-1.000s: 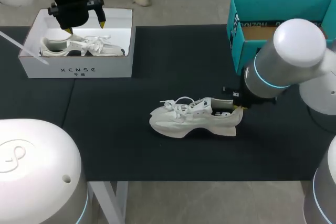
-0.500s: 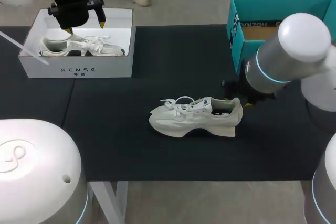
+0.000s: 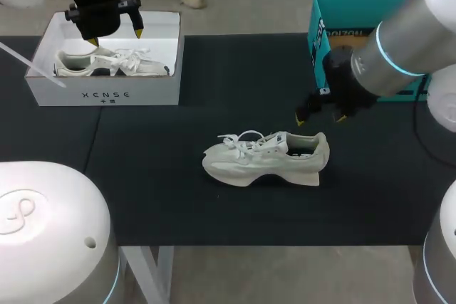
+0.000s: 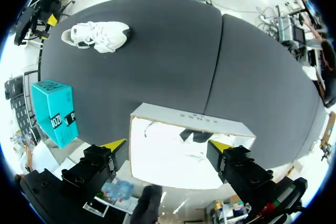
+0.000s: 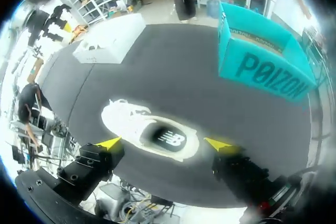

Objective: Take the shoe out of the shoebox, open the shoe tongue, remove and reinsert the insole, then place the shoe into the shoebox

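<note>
Right gripper [image 3: 320, 114] lifted off shoe [image 3: 265, 159] heel, fingers wide, empty; insole [image 5: 167, 138] looked seated, so boxing seemed next. Left gripper [image 3: 115, 36] hovered wide over white shoebox [image 3: 105, 95].

The white cardboard shoebox [image 3: 105, 90] under the left hand [image 3: 114, 37] carries spaced dark capitals on its front wall, with smaller print below that is too small to make out. The teal cardboard box [image 5: 262, 72] ahead of the right hand [image 5: 163, 143] bears large dark block letters. A white logo, probably printed, marks the dark insole [image 5: 170, 139] under that hand.
</note>
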`<state>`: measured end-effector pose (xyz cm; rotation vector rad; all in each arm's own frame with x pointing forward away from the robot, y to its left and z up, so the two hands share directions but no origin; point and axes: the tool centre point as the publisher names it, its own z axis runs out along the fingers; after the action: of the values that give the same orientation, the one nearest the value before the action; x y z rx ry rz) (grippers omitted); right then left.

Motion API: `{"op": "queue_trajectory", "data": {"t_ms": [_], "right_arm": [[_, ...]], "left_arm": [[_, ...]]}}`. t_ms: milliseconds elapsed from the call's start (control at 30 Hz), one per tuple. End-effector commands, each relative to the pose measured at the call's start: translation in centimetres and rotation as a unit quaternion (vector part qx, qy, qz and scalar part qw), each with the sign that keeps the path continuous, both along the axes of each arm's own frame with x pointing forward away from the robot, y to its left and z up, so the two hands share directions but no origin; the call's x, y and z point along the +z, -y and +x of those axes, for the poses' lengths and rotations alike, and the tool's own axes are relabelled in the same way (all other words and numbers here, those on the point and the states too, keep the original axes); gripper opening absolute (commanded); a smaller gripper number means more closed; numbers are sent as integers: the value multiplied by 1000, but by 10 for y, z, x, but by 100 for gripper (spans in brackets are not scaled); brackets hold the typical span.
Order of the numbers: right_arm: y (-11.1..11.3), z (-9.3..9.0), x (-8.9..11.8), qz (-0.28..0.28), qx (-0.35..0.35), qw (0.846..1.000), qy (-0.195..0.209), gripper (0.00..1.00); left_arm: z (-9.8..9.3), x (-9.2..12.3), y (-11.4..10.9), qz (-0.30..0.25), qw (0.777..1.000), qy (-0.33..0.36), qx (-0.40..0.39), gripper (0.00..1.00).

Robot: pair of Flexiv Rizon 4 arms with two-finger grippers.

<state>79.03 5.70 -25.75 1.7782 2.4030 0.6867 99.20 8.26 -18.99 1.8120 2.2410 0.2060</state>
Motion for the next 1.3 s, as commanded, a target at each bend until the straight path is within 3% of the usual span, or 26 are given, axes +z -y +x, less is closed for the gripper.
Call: {"op": "queue_trajectory", "data": {"t_ms": [33, 800, 833, 933, 1033, 1067, 1300], "right_arm": [[11, -12, 1, 10, 154, 985, 80, 100], [11, -12, 1, 10, 154, 985, 80, 100], [17, -12, 2, 10, 179, 979, 98, 100], [33, -12, 3, 32, 295, 946, 131, 100], [49, -12, 5, 93, 413, 892, 155, 100], [53, -12, 5, 119, 460, 865, 159, 100], [74, -20, 11, 156, 662, 711, 177, 100]], "left_arm": [[0, 0, 0, 1, 1000, 0, -1, 100], [0, 0, 0, 1, 1000, 0, -1, 100], [0, 0, 0, 1, 1000, 0, -1, 100], [0, 0, 0, 1, 1000, 0, -1, 100], [0, 0, 0, 1, 1000, 0, -1, 100], [0, 0, 0, 1, 1000, 0, -1, 100], [0, 0, 0, 1, 1000, 0, -1, 100]]}}
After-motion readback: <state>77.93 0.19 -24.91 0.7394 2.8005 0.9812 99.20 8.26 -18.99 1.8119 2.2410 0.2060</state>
